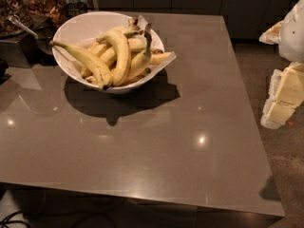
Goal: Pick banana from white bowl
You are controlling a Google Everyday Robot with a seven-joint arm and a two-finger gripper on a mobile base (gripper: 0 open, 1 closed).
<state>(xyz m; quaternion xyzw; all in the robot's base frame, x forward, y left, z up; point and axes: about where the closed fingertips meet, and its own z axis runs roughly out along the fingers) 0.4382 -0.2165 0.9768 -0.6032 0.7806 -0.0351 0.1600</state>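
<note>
One table bears one white bowl, roughly seven bananas; hand far right, state unclear.

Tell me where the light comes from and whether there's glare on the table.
Camera view: the bowl casts a dark shadow toward the near side of the table, so the light seems to come from above and behind it. Camera view: small glare spots shine on the glossy top. Camera view: the gripper, at the right edge off the table, is brightly lit.
</note>
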